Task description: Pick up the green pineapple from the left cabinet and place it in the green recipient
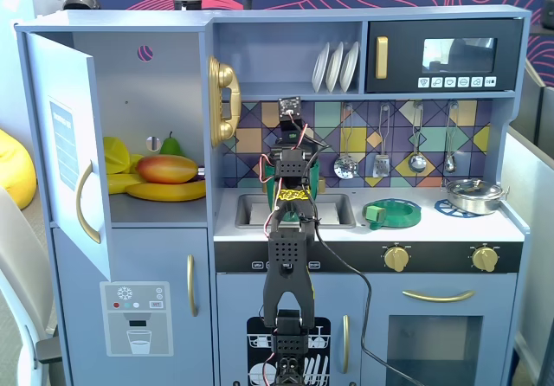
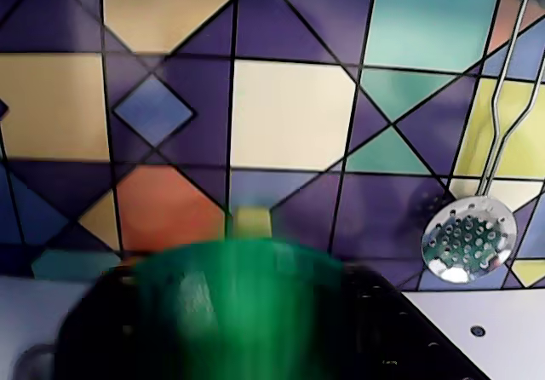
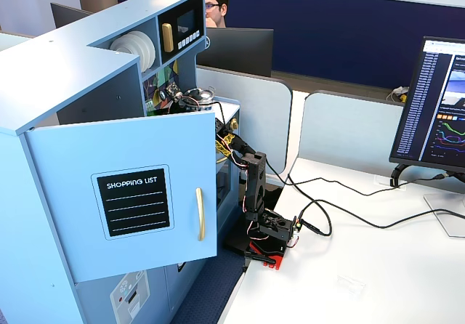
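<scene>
Wrist view: blurred green recipient [image 2: 238,312].

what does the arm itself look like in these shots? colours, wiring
Black printed arm with perforated link faces, a yellow piece near the upper joint and red-and-white wires looping off the servos. Black cable trails across the desk from its red-edged base. The claw is hidden behind the arm.

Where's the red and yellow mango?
In a fixed view, the mango lies inside the open left cabinet, resting on the bananas, with the pear just behind it.
</scene>
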`<control>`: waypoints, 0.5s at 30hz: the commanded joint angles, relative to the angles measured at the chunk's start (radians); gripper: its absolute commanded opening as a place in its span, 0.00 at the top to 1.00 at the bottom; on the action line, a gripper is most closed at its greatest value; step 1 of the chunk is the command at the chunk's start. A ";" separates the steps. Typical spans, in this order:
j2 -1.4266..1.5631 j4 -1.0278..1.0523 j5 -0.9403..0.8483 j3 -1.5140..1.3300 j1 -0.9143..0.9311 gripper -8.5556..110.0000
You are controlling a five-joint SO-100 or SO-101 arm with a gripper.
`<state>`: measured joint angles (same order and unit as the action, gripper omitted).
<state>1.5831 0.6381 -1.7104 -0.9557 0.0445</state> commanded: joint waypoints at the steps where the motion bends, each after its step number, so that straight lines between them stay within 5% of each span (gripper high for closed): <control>1: 0.009 -0.037 0.037 0.075 -0.012 0.64; 9: 0.080 -0.032 0.049 0.014 -0.015 0.64; 15: 0.385 -0.031 0.031 -0.293 -0.058 0.67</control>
<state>1.7426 0.6335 -1.6766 -1.1198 0.0215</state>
